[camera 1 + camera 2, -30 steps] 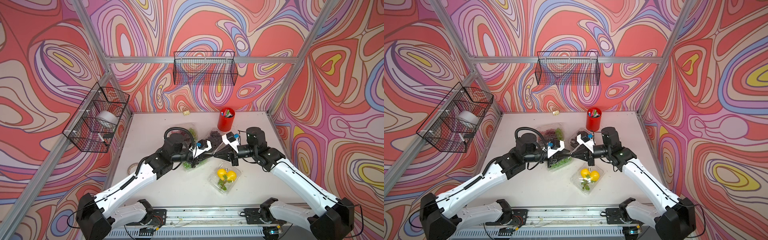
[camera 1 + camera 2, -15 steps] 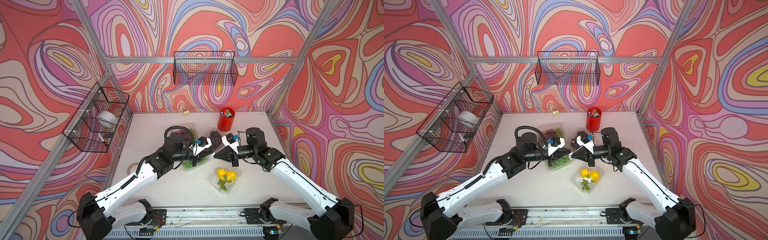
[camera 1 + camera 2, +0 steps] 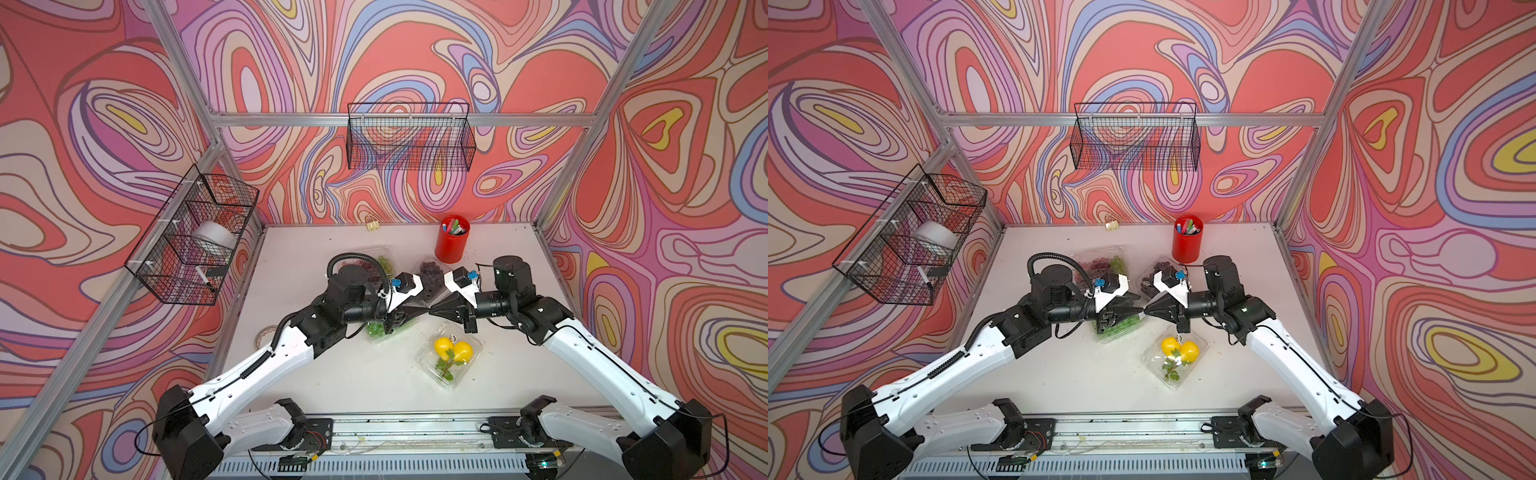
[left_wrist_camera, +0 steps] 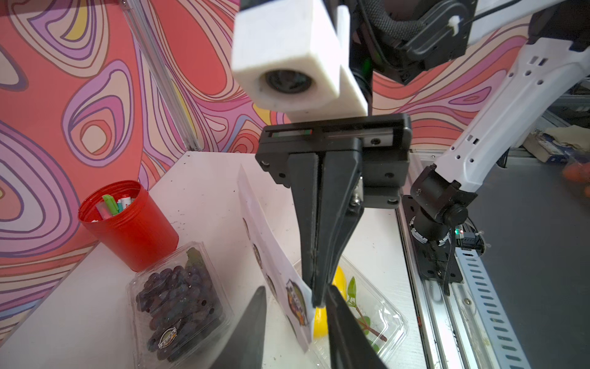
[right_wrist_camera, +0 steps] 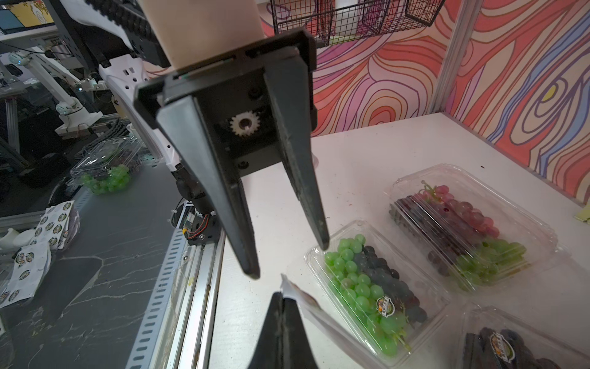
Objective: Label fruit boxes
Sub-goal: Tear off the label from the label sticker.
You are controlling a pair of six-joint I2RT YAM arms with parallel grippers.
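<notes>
My right gripper (image 5: pixel 282 295) is shut on a corner of the white sticker sheet (image 4: pixel 271 255), held above the table. My left gripper (image 4: pixel 297 289) faces it tip to tip, open, with its fingers on either side of that corner. In a top view the two meet over the green-and-dark grape box (image 3: pixel 380 328). The lemon box (image 3: pixel 451 357) lies in front of them. The dark grape box (image 4: pixel 178 303) and the red-green grape box (image 5: pixel 463 230) lie behind. A round sticker shows on the dark grape box and on the green-and-dark grape box (image 5: pixel 367 284).
A red pen cup (image 3: pixel 452 245) stands behind the dark grapes. A tape roll (image 3: pixel 264 336) lies near the table's left edge and a small clip (image 3: pixel 372 225) at the back wall. Wire baskets hang on the left wall (image 3: pixel 191 237) and the back wall (image 3: pixel 409 137).
My left gripper's jaws have opened. Both arms have hardly moved, and the right gripper still holds the sheet.
</notes>
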